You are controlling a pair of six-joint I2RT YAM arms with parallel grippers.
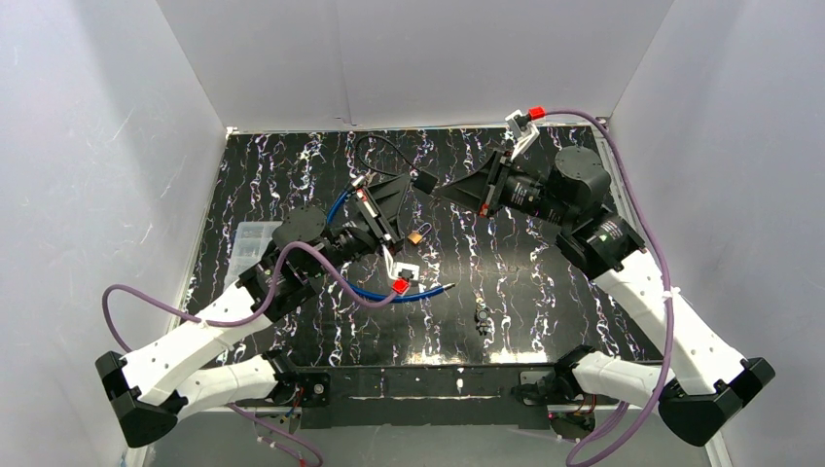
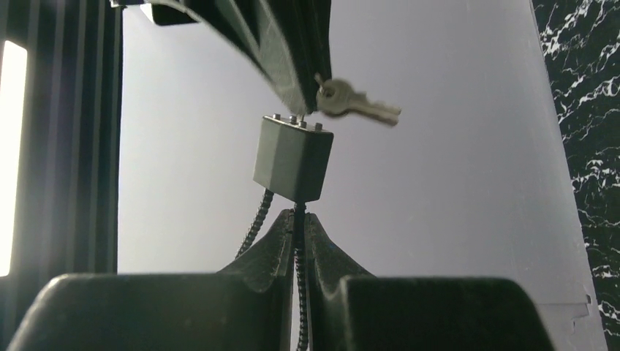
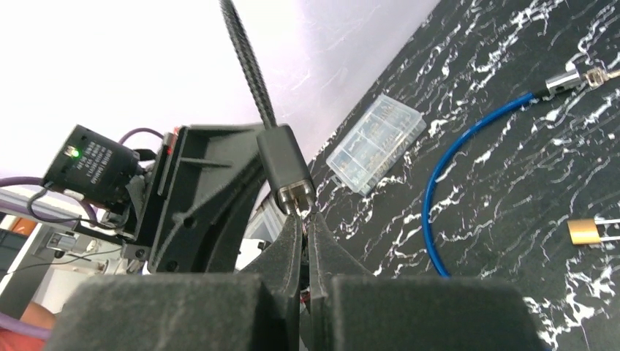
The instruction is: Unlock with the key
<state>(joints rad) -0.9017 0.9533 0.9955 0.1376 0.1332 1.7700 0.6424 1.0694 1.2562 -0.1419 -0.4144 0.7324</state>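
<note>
Your left gripper (image 2: pixel 300 219) has its jaws clamped on the black braided cable (image 2: pixel 254 223) just beneath the grey lock body (image 2: pixel 292 157), which sits raised above the marbled table (image 1: pixel 545 282) between the two arms. Your right gripper (image 3: pixel 305 219) meets the lock's pinned end with its jaws pressed together, though you cannot tell what they pinch. A silver key (image 2: pixel 358 107) dangles just beside its tips.
</note>
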